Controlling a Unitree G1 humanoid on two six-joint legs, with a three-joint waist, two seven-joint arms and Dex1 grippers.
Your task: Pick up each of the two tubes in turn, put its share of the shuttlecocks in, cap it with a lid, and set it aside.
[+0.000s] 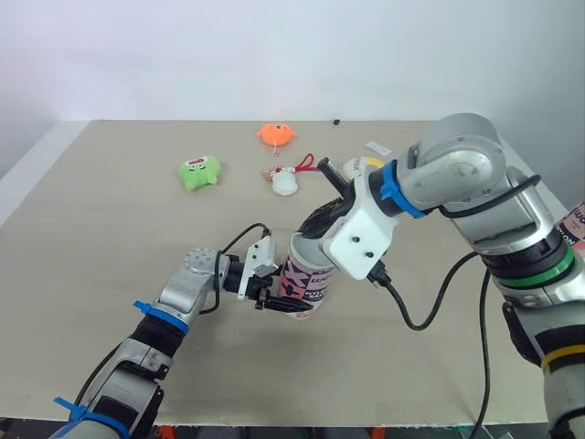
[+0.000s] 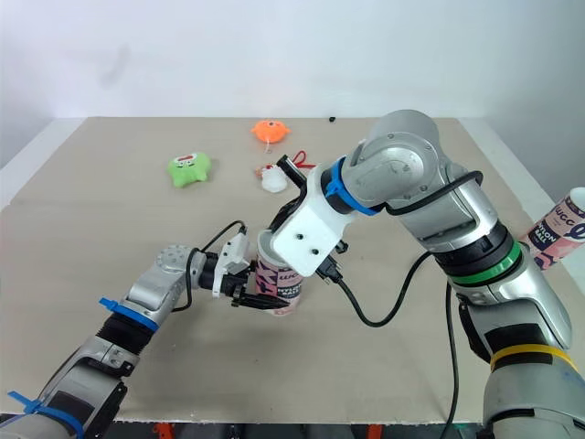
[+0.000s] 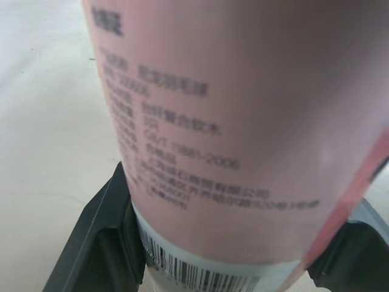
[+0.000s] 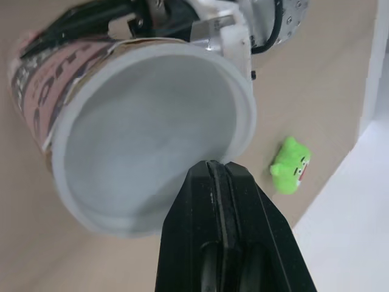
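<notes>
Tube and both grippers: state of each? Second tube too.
tube: roughly upright, capped with a white lid, inside hidden.
left gripper: shut on the tube.
right gripper: shut, empty, at the tube's mouth.
second tube: tilted, far right; lid unclear.

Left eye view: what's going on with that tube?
The left hand grips a pink tube near its base and holds it tilted over the table with the lidded end up. The right hand is at the rim of the mouth, its fingers shut on nothing, and the inside of the tube is hidden. A second tube is off by the table's right edge. A white lid is on the held tube.
</notes>
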